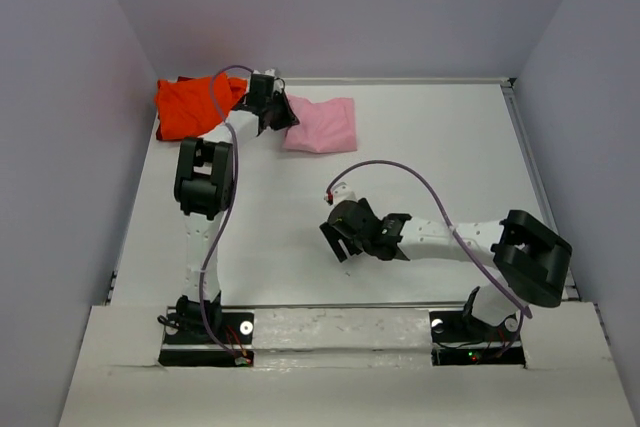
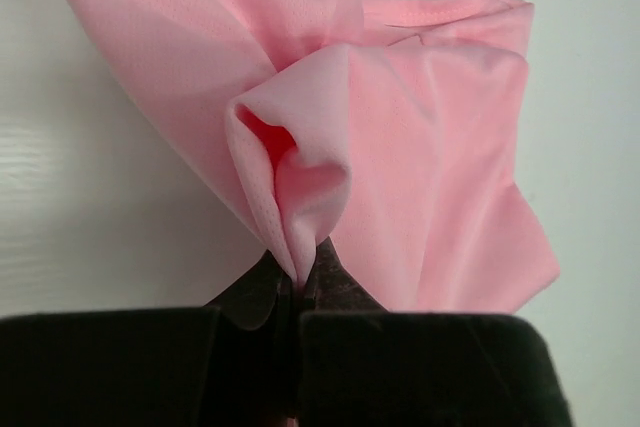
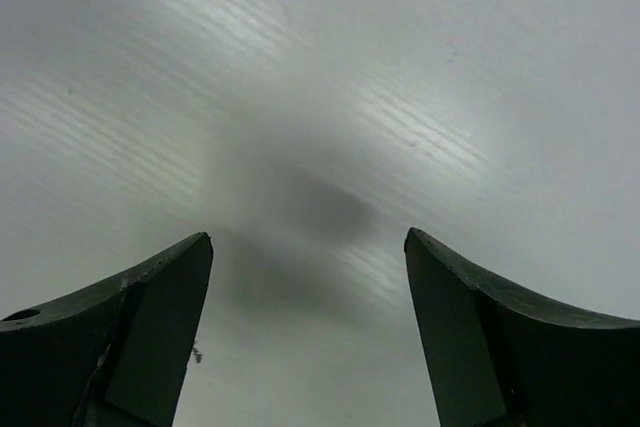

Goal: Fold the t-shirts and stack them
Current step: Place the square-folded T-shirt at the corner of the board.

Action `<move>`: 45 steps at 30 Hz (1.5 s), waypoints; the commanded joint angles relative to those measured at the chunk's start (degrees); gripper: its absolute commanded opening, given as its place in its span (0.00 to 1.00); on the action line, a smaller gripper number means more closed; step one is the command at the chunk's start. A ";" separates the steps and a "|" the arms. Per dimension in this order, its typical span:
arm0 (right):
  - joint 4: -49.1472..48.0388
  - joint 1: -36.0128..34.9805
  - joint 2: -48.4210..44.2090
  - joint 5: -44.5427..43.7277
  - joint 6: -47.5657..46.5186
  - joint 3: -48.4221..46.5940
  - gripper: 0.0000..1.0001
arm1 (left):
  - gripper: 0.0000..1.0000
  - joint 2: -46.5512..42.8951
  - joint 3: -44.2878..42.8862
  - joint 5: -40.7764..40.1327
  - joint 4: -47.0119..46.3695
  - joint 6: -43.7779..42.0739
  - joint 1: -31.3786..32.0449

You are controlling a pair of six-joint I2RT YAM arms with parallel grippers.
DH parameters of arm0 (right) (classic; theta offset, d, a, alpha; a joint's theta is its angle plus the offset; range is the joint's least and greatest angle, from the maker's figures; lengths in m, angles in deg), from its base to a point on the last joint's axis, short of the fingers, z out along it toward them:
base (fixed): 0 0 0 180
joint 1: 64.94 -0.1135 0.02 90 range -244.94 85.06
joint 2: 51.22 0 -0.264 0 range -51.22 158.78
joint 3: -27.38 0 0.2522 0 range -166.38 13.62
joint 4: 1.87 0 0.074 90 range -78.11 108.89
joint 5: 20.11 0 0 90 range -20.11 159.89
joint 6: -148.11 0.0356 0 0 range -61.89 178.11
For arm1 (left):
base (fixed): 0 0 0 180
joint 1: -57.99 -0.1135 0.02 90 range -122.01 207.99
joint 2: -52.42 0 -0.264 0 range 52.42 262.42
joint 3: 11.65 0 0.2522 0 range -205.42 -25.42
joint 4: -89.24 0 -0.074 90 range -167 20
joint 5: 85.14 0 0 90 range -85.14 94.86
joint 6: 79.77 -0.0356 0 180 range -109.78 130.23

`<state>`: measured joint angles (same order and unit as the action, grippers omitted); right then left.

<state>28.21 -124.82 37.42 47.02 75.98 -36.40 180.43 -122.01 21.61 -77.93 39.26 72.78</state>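
A: Top cam 1st. We've got the pink t-shirt [image 1: 322, 125] as a compact bundle at the far side of the table [image 1: 420, 177], centre-left. The orange-red t-shirt [image 1: 188, 107] is folded in the far-left corner. The wrist sits between the 2, so we can't tell if they touch. Not stacked yet.

B: Agreed. The left gripper [image 1: 274, 113] is at the pink one's left edge. The right gripper [image 1: 345, 235] hangs over bare table near the middle, well apart from both shirts, w/ nothing in it.

A: Left wrist cam: our jaws are pressed together on a pinch of pink cloth, and a rolled fold runs straight into the tips. The rest of the shirt spreads beyond on the table.

B: So we're mid-step on the pink one, prob. taking it to the orange-red one to stack it. We can't judge how neat it is from here.

A: Right wrist cam: both fingers [image 3: 130, 337] are spread wide, w/ only blurred white table between them.

B: Next, we reckon the left side should lay the pink shirt on the orange-red one w/o pulling the bundle open, then release. The right can stay clear of the shirts. The orange-red one is already folded.
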 commanded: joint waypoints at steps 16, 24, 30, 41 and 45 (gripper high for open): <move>-10.86 -8.33 6.10 4.50 5.77 3.61 0.83 | 0.00 7.97 -32.07 -14.20 25.45 -19.37 -8.02; -11.83 -9.38 7.51 5.38 5.95 2.91 0.83 | 0.00 3.66 -35.15 -16.14 24.13 -20.86 -8.28; -11.92 -9.38 7.77 5.38 6.04 2.74 0.82 | 0.00 2.16 -36.03 -14.56 24.31 -20.43 -8.28; -12.01 -9.91 9.09 5.47 6.48 2.47 0.82 | 0.00 -0.21 -37.08 -15.08 23.78 -20.69 -7.05; -12.10 -9.91 10.06 5.65 6.39 2.03 0.82 | 0.00 -0.74 -36.91 -14.73 23.78 -20.69 -6.96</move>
<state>15.81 -133.94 44.09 50.82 81.72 -34.19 184.95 -156.61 6.75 -53.14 19.66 65.54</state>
